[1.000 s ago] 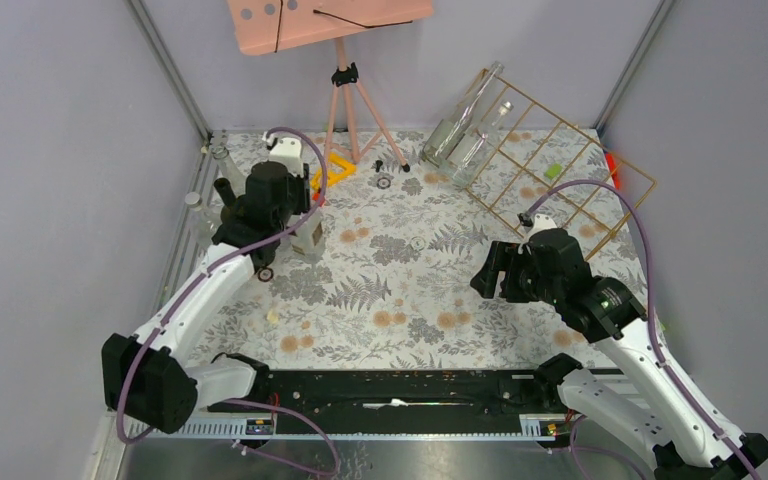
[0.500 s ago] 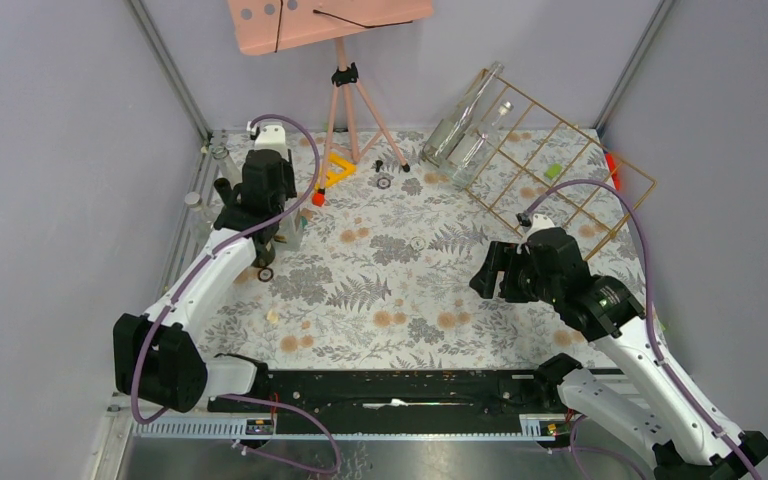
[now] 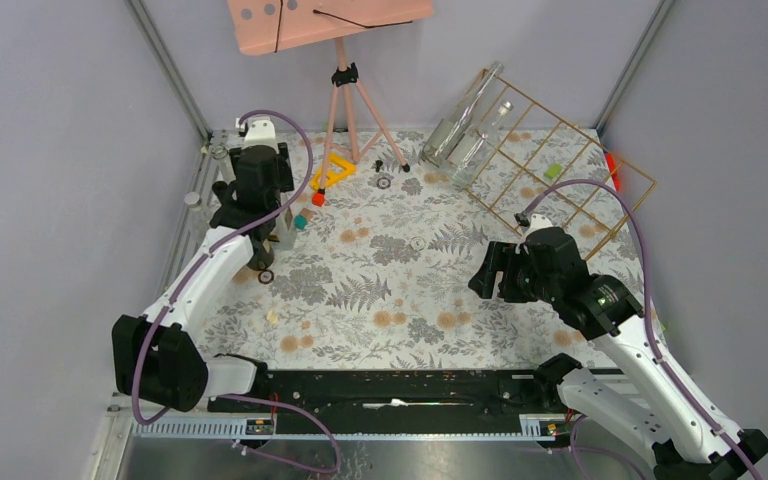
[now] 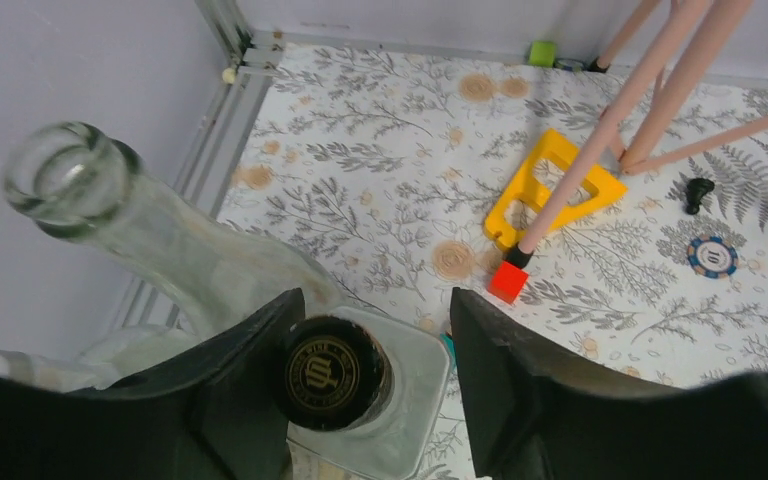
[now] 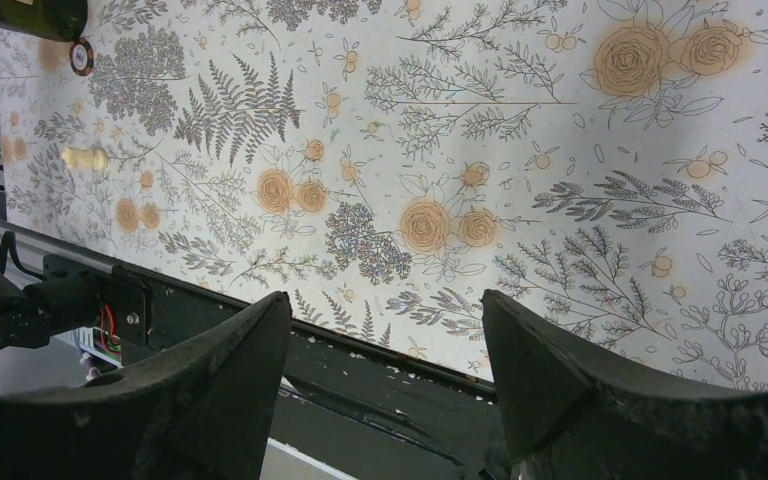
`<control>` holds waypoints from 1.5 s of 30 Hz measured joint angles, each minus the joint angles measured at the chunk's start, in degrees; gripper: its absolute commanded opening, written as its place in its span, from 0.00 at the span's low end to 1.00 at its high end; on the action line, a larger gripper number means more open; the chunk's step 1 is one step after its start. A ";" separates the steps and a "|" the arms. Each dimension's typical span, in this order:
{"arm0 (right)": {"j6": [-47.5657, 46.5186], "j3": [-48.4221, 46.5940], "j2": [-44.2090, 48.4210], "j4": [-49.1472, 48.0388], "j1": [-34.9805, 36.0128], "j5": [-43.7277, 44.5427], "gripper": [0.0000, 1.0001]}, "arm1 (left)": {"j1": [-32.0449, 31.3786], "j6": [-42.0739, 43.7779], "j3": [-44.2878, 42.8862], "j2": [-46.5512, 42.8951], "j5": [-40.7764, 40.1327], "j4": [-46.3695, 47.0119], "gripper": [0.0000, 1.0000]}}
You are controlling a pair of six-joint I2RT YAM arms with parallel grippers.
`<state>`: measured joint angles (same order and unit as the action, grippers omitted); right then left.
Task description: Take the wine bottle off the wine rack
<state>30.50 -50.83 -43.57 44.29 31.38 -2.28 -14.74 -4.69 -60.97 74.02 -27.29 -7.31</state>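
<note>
Left gripper [image 4: 375, 300] slid back, loosening off the black-capped glass bottle [image 4: 335, 372]; right gripper [image 5: 385, 300] gapes empty.

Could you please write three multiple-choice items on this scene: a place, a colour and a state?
1. Where on the table does the wine rack stand? A far right corner; B near left corner; C centre.
2. What colour is the cube at the tripod's foot? A purple; B red; C white.
3. How is the right gripper? A shut on a bottle; B shut on a cube; C open, empty.
Key: 1 A, it sits far back on the right; 2 B, it shows red; 3 C, only floral cloth shows between its fingers.
</note>
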 measured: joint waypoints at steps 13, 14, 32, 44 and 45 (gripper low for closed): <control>0.00 0.00 0.07 0.02 0.00 -0.24 0.77 | 0.28 -0.20 -3.45 -0.35 0.09 -1.68 0.72; 0.00 0.00 0.02 0.02 0.00 -0.22 0.77 | 0.28 -0.28 -4.07 -0.59 0.17 -2.32 0.72; -0.24 -3.96 -3.50 0.46 0.00 4.15 0.77 | -6.03 -2.78 -20.96 -4.13 6.60 -17.20 0.73; -2.16 -26.43 -18.62 0.26 -1.49 13.40 0.77 | -26.60 -5.57 3.23 -18.36 10.62 -21.79 0.73; -2.25 -28.11 -20.09 0.07 -2.08 13.64 0.77 | -26.69 -6.03 5.51 -20.50 11.54 -22.05 0.73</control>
<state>28.25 -78.94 -63.66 44.36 29.30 11.35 -41.43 -10.72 -55.46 53.52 -15.75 -29.36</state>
